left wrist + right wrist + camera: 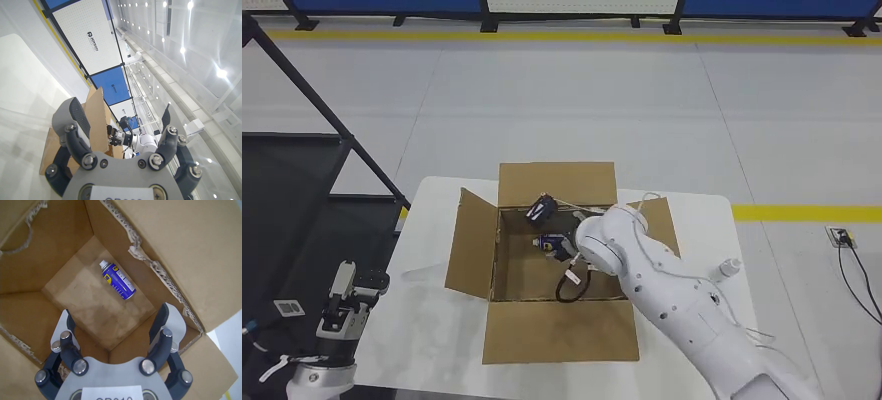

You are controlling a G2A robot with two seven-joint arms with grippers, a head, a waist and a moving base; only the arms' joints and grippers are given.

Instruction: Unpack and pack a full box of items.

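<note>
Right claw (116, 308) over the spray can (117, 282) in the box (552, 335)
The claw is released and empty. The can lies on its side on the floor of the box, which sits mid-frame on the desk (427, 330). Best to turn the wrist so it closes across the can's width, then drop straight, clear of the walls.

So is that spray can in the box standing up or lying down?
Lying down. The spray can rests on its side, flat on the floor of the box.
</note>
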